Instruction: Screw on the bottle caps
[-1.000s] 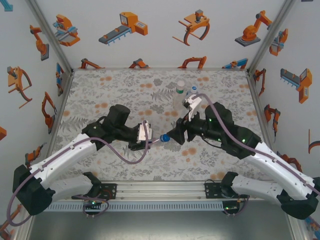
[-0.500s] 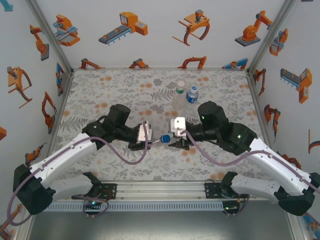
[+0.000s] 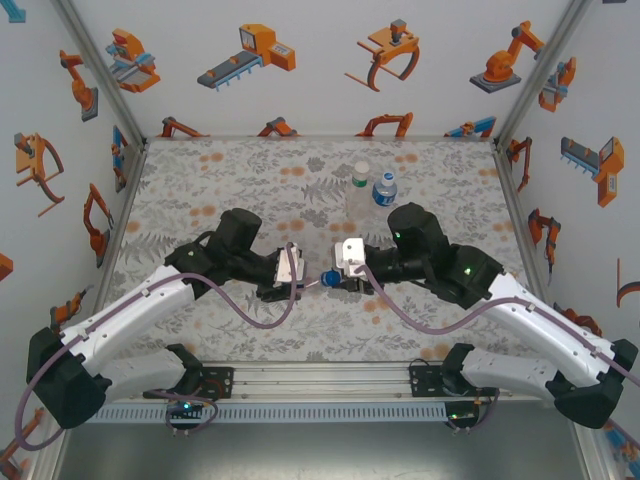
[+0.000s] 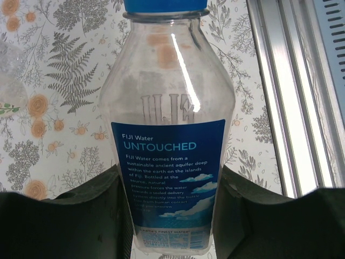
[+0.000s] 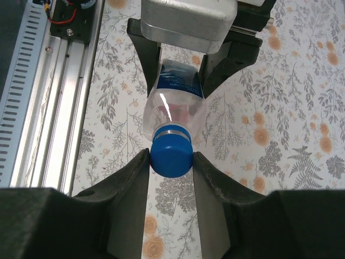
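Step in hand: seating and turning the blue cap [image 5: 171,157] on the held bottle [image 4: 168,108], judging by the cap sitting on the neck between the right fingers.
Right gripper [image 5: 171,162]: closed in on the blue cap, with one finger face touching each side and nothing else between them.
Left gripper [image 4: 170,186]: clamped on the held bottle at its labelled lower body, one finger on each flank of the label.
Bottle position: it is tilted steeply neck-up above the table [image 3: 200,190]. Its base is between the left fingers, and its neck reaches out past them to the right fingertips.
Doing it well: line the right wrist's roll axis up with the neck, then turn with a light push toward the bottle. The left grip should be firm enough to stop the body spinning, yet gentle, since the thin plastic will likely dent.
Risk: cross-threading if the cap tilts. The cap looks square to the neck ring, but I cannot tell whether the threads have caught.
Left arm pose: reaches inward and low, with its fingers pointing at the right gripper.
Right arm pose: mirrors the left, elbow raised behind and fingers pointing at the left gripper. The two grippers are nose to nose.
Other bottles [image 3: 372,188]: two stand upright beyond the right fingers, well apart from them.
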